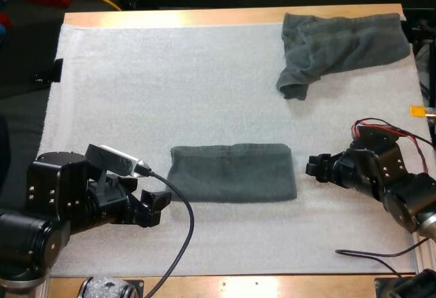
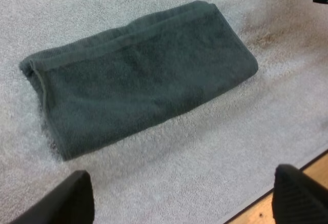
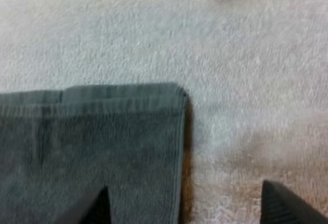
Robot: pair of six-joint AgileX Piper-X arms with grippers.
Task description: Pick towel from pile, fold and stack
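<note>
High view: the folded towel (image 1: pixel 233 173) lies toward the near edge of the white mat (image 1: pixel 136 73), with the left gripper (image 1: pixel 158 206) and right gripper (image 1: pixel 315 168) just off its ends. The crumpled towel (image 1: pixel 340 42) is at the far right corner.
Left wrist view: fingers (image 2: pixel 66 201) spread, clear of the folded towel (image 2: pixel 138 75).
Right wrist view: fingers (image 3: pixel 287 206) spread, one over the folded towel's (image 3: pixel 92 142) end.

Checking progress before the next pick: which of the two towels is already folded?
The middle towel, lying as a flat neat rectangle on the mat. The far towel, at the mat's far right corner, is crumpled and uneven.
</note>
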